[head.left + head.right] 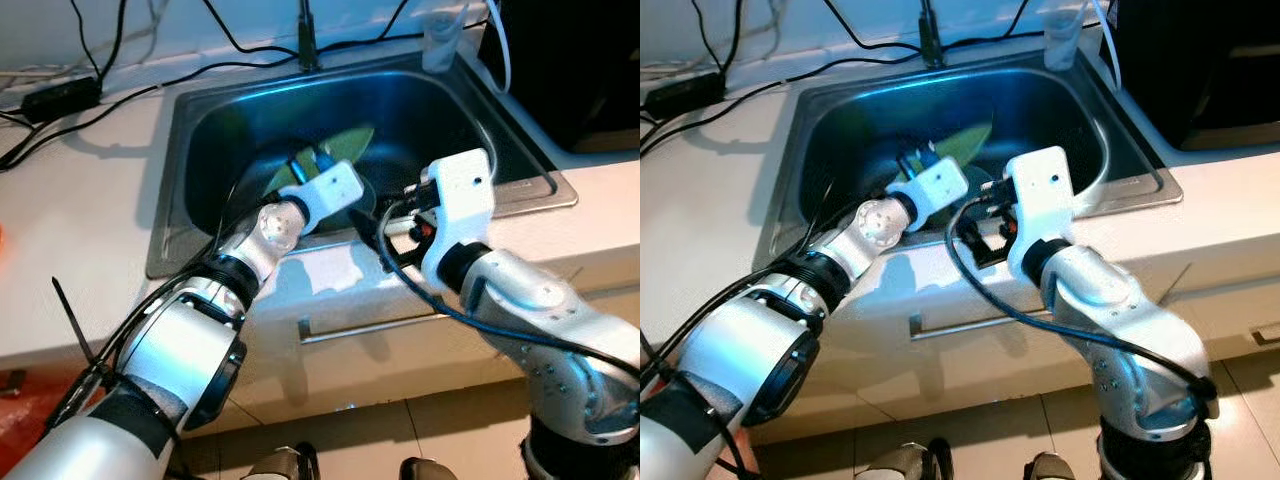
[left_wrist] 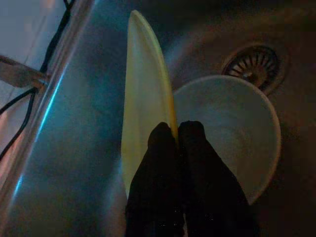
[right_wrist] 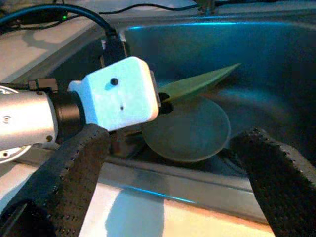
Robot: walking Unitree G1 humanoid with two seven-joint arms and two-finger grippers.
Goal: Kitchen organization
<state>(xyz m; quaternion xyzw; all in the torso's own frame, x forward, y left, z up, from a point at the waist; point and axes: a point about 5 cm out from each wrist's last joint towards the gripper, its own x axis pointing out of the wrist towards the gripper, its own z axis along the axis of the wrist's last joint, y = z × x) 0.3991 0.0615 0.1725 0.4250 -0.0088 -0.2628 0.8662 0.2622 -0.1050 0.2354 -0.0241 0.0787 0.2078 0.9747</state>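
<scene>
Left wrist view, left tool (image 2: 177, 136) clamped on thin yellow plate (image 2: 143, 98), right tool (image 3: 173, 168) textured, apart, steel sink (image 1: 190, 130)

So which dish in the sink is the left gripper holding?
The yellow-green plate, pinched at its rim by the left gripper and tilted up; the grey bowl lies beside it.

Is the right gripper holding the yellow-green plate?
No: the right gripper hangs open at the sink's front edge, while the left gripper is pinched on the yellow-green plate.
</scene>
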